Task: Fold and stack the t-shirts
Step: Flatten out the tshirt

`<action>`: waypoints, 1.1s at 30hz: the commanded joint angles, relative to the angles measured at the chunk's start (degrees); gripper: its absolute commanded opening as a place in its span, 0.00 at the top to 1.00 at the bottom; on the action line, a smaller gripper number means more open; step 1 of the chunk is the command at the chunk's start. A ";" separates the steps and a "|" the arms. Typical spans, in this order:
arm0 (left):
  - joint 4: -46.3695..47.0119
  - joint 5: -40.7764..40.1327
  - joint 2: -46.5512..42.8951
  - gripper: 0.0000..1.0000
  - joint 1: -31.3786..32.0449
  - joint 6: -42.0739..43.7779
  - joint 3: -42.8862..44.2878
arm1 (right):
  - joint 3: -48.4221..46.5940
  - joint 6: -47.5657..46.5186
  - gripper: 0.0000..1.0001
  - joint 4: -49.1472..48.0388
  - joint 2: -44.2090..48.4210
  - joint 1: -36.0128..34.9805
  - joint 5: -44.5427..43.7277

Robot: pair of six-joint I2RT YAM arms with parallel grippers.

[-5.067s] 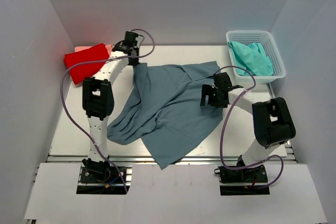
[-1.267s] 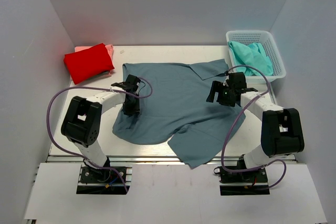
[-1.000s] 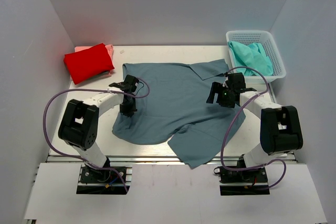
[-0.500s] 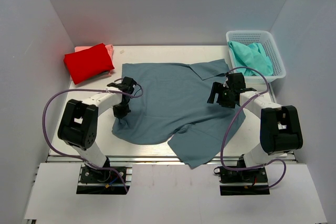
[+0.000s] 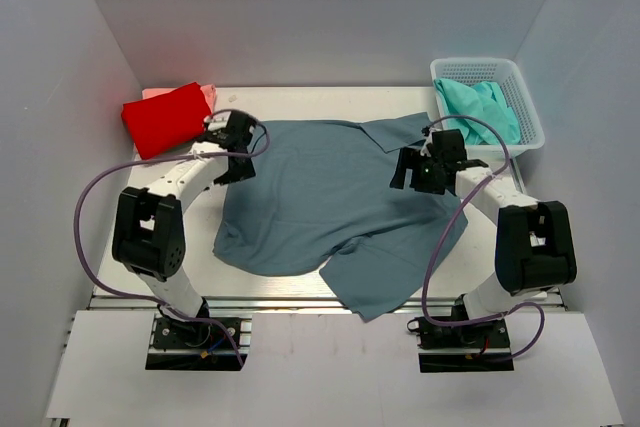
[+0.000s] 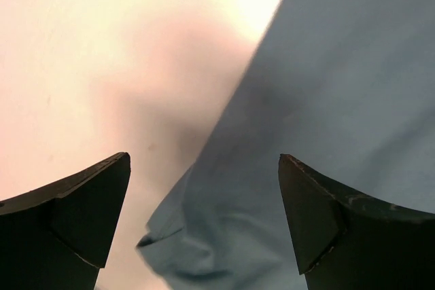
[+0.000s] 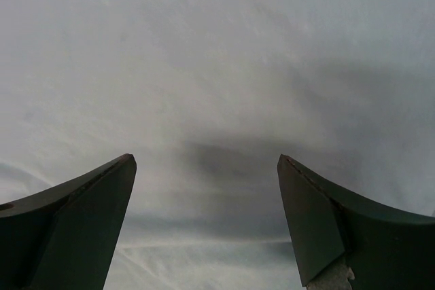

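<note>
A dusty blue-grey t-shirt (image 5: 330, 197) lies spread across the middle of the table, its collar toward the back right. My left gripper (image 5: 232, 145) hovers open over the shirt's far-left edge. In the left wrist view the cloth (image 6: 326, 100) fills the right side, bare table shows at left, and nothing sits between the open fingers (image 6: 81, 208). My right gripper (image 5: 420, 169) is open above the shirt's right part, and only grey cloth (image 7: 217, 66) shows between its fingers (image 7: 75, 222). A folded red t-shirt (image 5: 168, 119) lies on a pink one (image 5: 207, 94) at the back left.
A white mesh basket (image 5: 478, 67) at the back right holds a crumpled teal t-shirt (image 5: 480, 107). The blue-grey shirt's lower corner reaches past the table's front rail (image 5: 150, 297). Grey walls close in the table on three sides.
My left gripper has opened, let go of the shirt's left edge and moved toward the back left. The right gripper has barely shifted and stays open.
</note>
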State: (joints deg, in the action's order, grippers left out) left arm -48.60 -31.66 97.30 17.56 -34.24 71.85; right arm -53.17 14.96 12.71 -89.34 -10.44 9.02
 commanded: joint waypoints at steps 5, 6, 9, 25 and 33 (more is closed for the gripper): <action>13.60 11.68 2.63 0.00 -0.07 14.53 8.02 | -11.94 2.87 0.09 -1.28 -6.10 -1.87 -7.07; 15.79 12.75 4.72 0.00 -0.07 15.42 8.73 | -14.66 3.84 0.09 -0.67 -8.63 -1.69 -8.74; 17.13 15.39 10.34 0.00 -0.07 17.45 12.25 | -22.12 6.30 0.09 0.03 -15.67 -1.52 -13.67; 18.45 18.30 21.88 0.00 -0.07 19.29 13.84 | -41.23 10.44 0.09 3.20 -33.88 0.33 -21.75; 18.98 18.30 22.41 0.00 -0.07 19.82 12.78 | -42.90 8.86 0.11 -0.66 -37.48 1.30 -19.67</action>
State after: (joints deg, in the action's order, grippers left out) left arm -30.30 -13.89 119.37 17.54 -15.18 85.76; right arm -93.80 24.12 14.79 -125.05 -9.93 -10.87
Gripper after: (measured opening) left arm 0.995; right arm 0.894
